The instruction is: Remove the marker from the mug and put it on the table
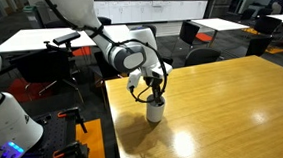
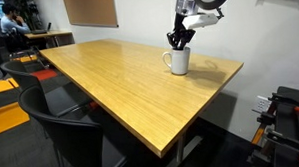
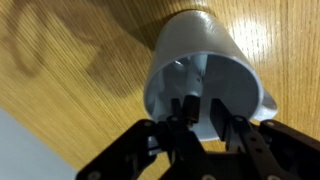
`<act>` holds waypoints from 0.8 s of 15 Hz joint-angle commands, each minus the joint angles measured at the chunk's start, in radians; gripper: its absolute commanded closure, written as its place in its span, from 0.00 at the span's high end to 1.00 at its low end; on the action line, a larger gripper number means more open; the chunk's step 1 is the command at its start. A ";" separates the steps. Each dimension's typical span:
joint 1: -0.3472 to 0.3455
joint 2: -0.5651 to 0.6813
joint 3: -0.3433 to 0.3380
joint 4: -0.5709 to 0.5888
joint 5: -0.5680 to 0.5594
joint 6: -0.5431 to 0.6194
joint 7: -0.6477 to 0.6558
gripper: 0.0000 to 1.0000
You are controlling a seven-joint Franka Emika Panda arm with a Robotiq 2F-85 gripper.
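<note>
The gripper [image 1: 154, 87] is seen poised over the mug [image 1: 156, 111] on the table [image 2: 110, 85], fingers [image 3: 182, 118] dipped into its mouth from 6 o'clock in the wrist view, their closure not to be told, and the marker, hardly made out, is presumed upright inside, toward 12 o'clock.

glossy yellow wooden table [image 2: 119, 80], white mug [image 2: 179, 60] on it

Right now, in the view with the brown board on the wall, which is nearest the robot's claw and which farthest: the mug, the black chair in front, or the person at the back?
1. The mug, directly under the gripper, whose fingertips dip into its mouth.
2. The black chair, in the left foreground, across the table.
3. The person, seated far back in the left corner, beyond the table.
</note>
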 commanded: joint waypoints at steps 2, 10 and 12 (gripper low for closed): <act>0.034 0.018 -0.031 0.021 0.009 -0.006 -0.016 0.00; 0.051 -0.052 -0.051 -0.043 -0.021 0.003 -0.027 0.05; 0.060 -0.081 -0.061 -0.062 -0.043 0.008 -0.025 0.05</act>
